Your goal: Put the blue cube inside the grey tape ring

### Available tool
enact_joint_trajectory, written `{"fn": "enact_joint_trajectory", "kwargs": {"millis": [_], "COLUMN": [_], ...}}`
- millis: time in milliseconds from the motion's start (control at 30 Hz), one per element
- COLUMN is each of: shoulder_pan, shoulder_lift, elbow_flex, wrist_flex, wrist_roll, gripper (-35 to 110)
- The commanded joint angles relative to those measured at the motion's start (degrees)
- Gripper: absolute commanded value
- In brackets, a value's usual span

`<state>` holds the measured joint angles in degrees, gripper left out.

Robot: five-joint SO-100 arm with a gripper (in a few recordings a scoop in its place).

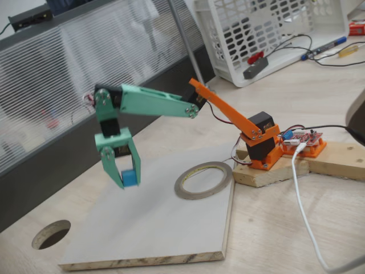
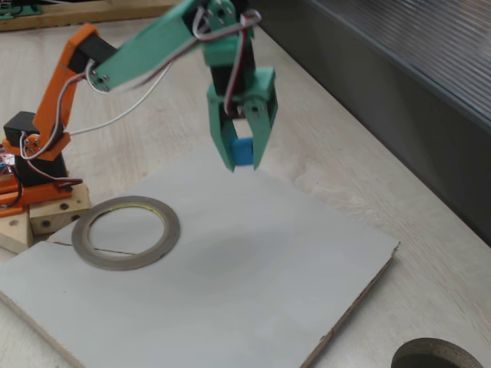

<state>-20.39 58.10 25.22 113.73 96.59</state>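
Cube [image 1: 130,178] sits pinched between my two green fingers, lifted clear above the grey board [image 1: 171,228] in both fixed views. It looks small, stiff and light, with plain matte faces, so I judge it won't slip or crush. My gripper [image 1: 126,180] clamps it on two opposite flat sides near the fingertips, which seems the right hold; a corner grip would likely let it twist.

Ring [image 1: 203,179] lies flat on the board, well apart from the cube, just beside the wooden block under my orange base [image 1: 263,149]. Its opening shows bare board and nothing else, and it is far wider than the cube, so I expect an easy drop. Being thin and probably light, the ring could shift if my fingers nudge it.

A round hole [image 1: 51,234] in the table sits well apart from the ring, beyond the board's far corner.
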Motion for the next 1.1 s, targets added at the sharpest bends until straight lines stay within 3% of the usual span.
{"fn": "enact_joint_trajectory", "kwargs": {"millis": [0, 1067], "shoulder_pan": [-0.7, -0.7], "shoulder_lift": [6.59, 6.06], "elbow_flex": [0.09, 0.0], "wrist_flex": [1.76, 1.67], "wrist_roll": [1.23, 1.23], "gripper": [3, 3]}}
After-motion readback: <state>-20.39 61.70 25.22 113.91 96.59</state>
